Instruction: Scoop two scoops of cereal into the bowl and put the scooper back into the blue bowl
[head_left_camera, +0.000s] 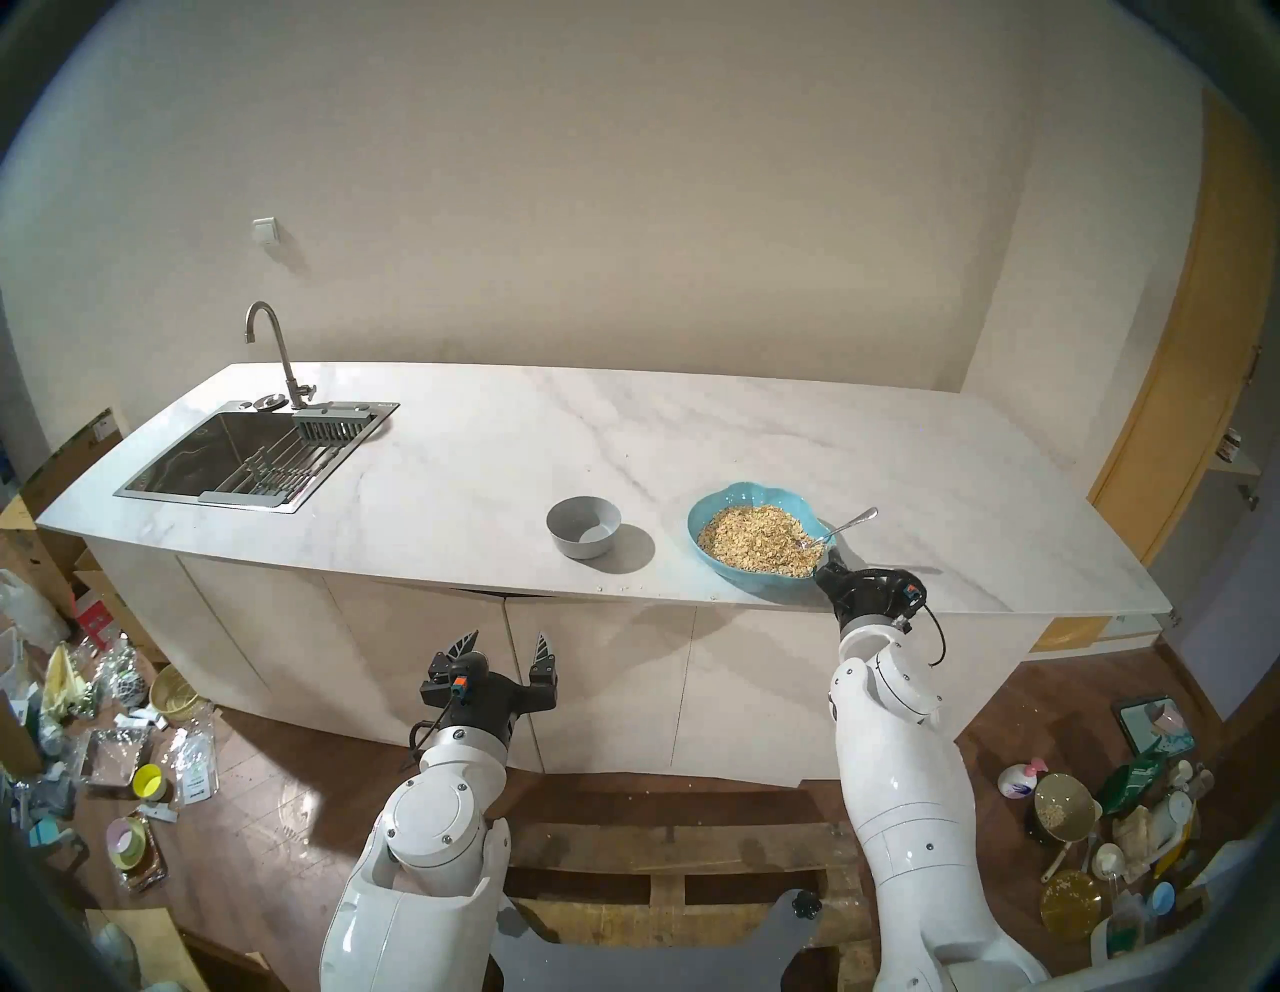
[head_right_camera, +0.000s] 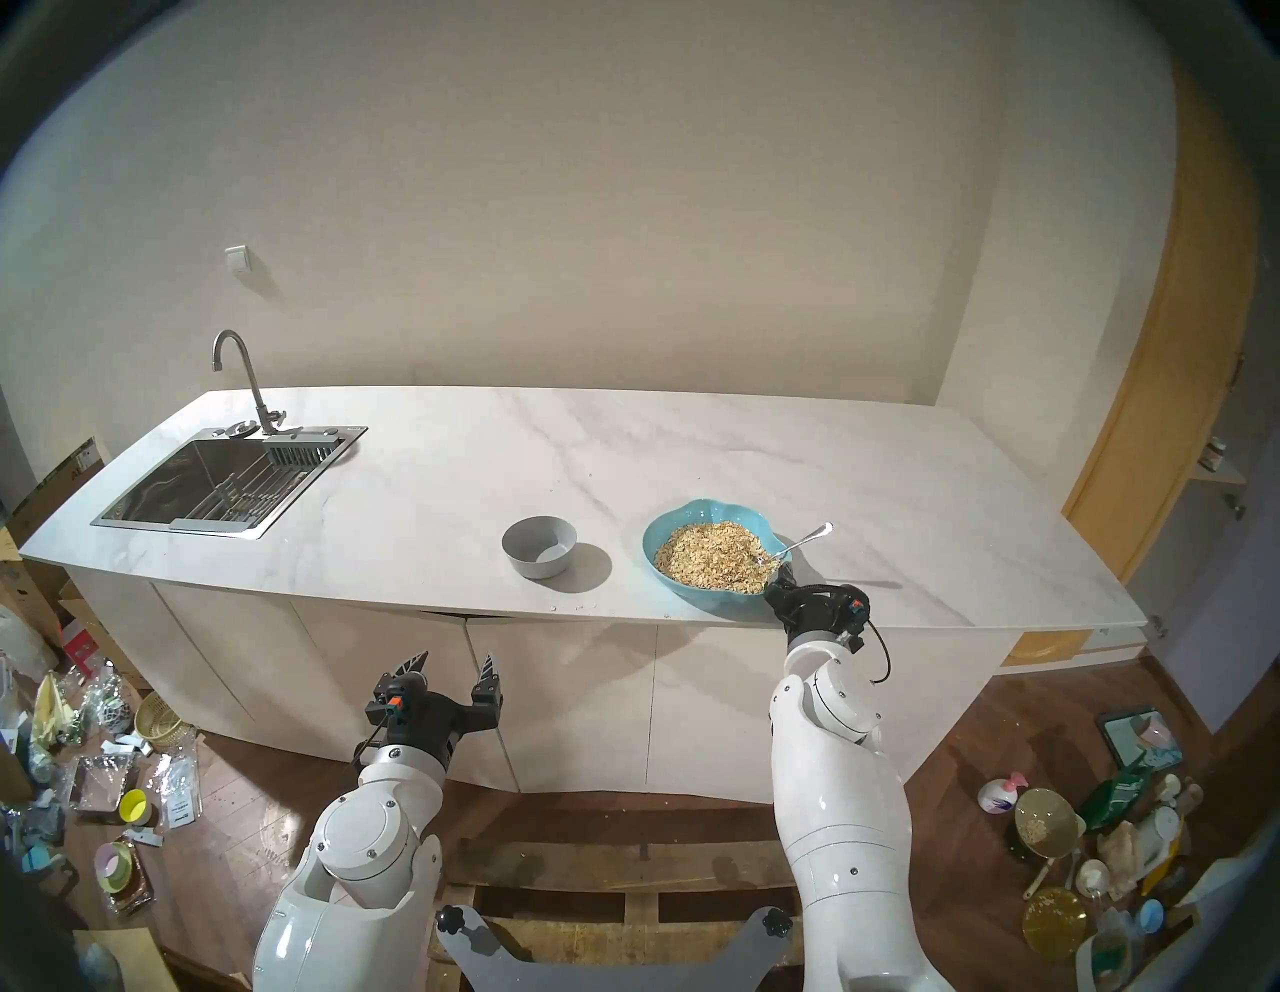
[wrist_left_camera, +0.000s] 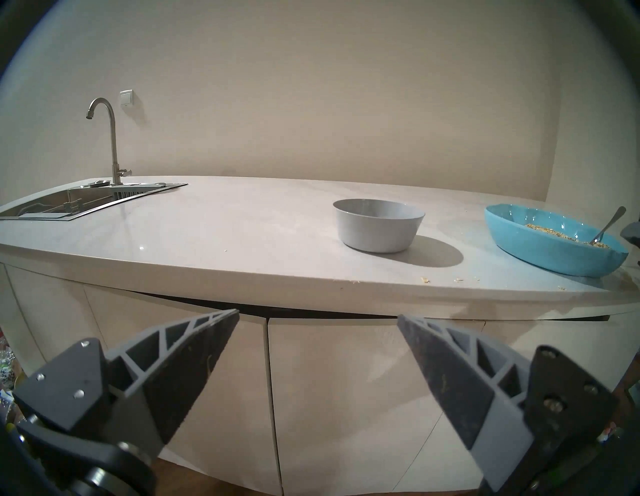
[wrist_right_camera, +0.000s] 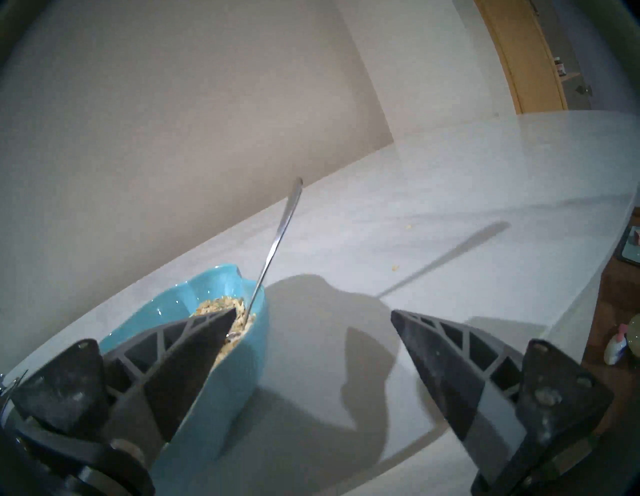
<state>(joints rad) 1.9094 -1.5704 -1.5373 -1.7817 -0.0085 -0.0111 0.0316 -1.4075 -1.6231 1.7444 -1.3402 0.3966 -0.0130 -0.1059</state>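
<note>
Right pincer (wrist_right_camera: 311, 317) wide open, nothing held, poised at the near right edge of the blue bowl (head_left_camera: 720, 516) on the desk (head_left_camera: 485, 443). Just ahead of its left finger, the scooper (wrist_right_camera: 277, 239), head sunk in the cereal (head_left_camera: 758, 540), handle leaning up over the rim, off to the right. Further left of that pincer, the grey bowl (head_left_camera: 583, 526), clear of the blue one. Left pincer (wrist_left_camera: 318, 317) likewise spread and holding nothing, hanging just in front of the desk edge, a little above its top, grey bowl ahead and slightly right.
</note>
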